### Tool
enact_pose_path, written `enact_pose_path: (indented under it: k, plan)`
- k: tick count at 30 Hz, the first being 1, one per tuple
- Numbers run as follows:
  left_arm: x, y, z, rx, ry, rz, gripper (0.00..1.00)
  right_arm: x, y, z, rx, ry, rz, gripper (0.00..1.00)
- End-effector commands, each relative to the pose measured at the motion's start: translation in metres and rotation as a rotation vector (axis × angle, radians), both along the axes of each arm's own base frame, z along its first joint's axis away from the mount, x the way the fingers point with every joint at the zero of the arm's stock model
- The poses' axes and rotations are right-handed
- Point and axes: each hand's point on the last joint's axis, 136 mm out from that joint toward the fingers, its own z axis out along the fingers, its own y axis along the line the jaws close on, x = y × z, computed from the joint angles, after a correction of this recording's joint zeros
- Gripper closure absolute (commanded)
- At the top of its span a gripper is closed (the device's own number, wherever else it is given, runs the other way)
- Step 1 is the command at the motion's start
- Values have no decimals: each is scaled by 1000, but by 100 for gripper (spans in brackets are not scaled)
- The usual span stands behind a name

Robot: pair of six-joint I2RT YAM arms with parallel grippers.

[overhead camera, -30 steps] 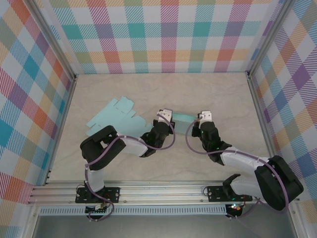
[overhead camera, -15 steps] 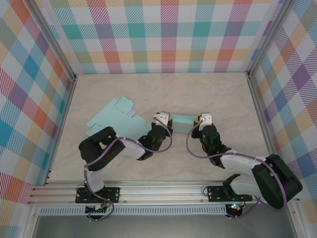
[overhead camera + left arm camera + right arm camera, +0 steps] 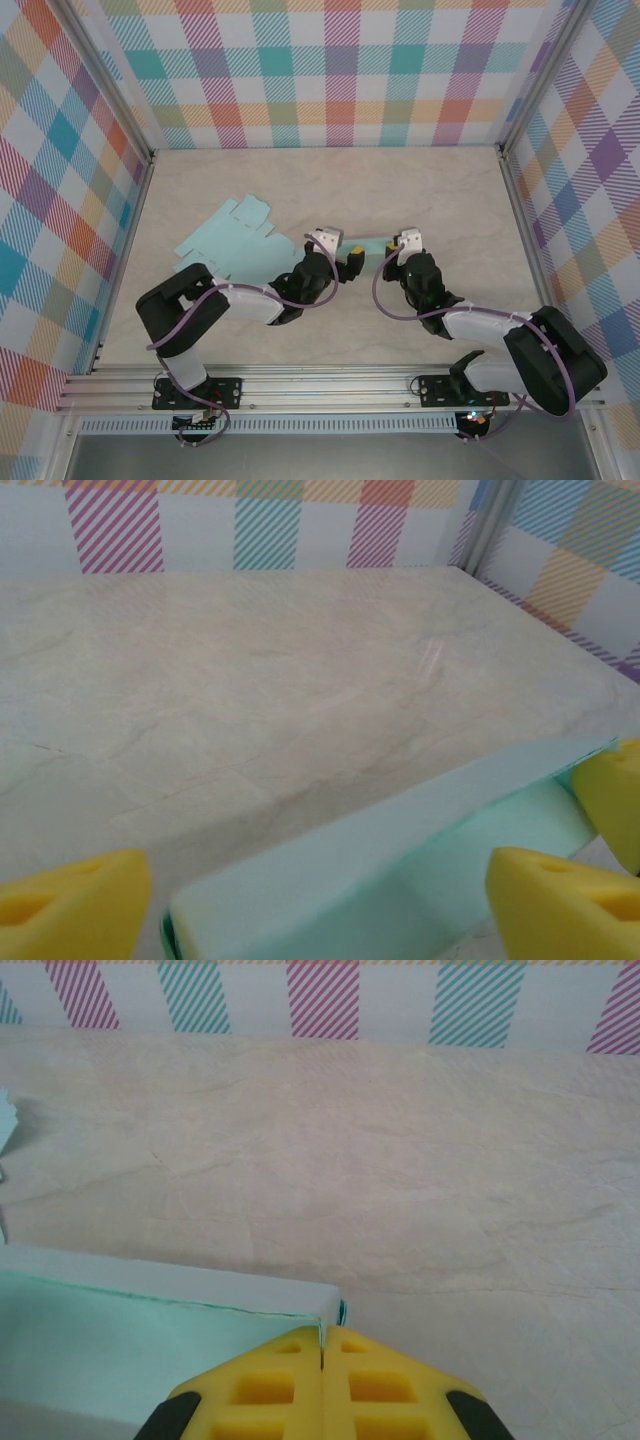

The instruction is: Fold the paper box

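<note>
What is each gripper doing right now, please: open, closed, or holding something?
Left gripper: open, jaws spread either side of the paper box flap.
Right gripper: closed, pinching the paper box edge.

Paper box (image 3: pixel 228 238): pale mint-teal, plain, no print. Underside of the raised flap is the same tint.
Table (image 3: pixel 420 190): cream-beige with faint grey marble veining.
Walls (image 3: pixel 330 70): pastel plaid on white, with squares of teal, purple, orange, pink and green, some diagonally hatched.
Left gripper (image 3: pixel 340 245), right gripper (image 3: pixel 322 1352): yellow fingertips, white housings.
Arms (image 3: pixel 550 365): black with white links.
Cables (image 3: pixel 375 290): purple.
Rail (image 3: pixel 330 380) along the near edge: bare silver.
</note>
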Motion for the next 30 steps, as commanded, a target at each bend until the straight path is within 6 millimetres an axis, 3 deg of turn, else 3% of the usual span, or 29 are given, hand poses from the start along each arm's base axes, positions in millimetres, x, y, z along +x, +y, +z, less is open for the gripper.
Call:
enact_pose_path:
  k: [1,6,11,19,30]
  plan:
    - [-4,9,20,-76,47,56,0,-1,11,-2,-10,10,51,100]
    - [2,30,44,-151,123,155,0,-1,11,-2,-13,13,53,100]
    - [9,43,50,-244,226,197,0,-2,11,0,-11,10,53,100]
    - [18,38,25,-264,343,183,4,-3,11,0,-15,12,55,100]
    - [18,33,-20,-233,426,196,20,-8,7,-1,-18,46,50,100]
